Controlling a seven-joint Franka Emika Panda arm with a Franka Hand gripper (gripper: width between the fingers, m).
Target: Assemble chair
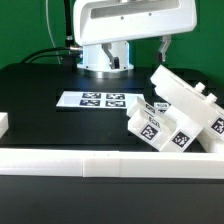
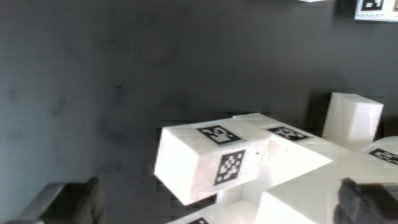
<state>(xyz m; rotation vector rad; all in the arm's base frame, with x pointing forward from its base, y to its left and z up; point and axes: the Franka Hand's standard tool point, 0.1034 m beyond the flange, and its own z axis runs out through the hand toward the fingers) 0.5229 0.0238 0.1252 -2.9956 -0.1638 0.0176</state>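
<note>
The chair is one white blocky body with black-and-white tags. It lies tilted on the black table at the exterior view's right, leaning toward the front rail. In the wrist view its tagged block and a square post fill the area near the jaws. My gripper is open, with one dark finger over bare table and the other finger over the chair's white face. Nothing is held. In the exterior view the white hand body hangs high above the table's back.
The marker board lies flat on the table's middle. A long low white rail runs along the front edge. A short white piece sits at the left edge. The arm's base stands behind.
</note>
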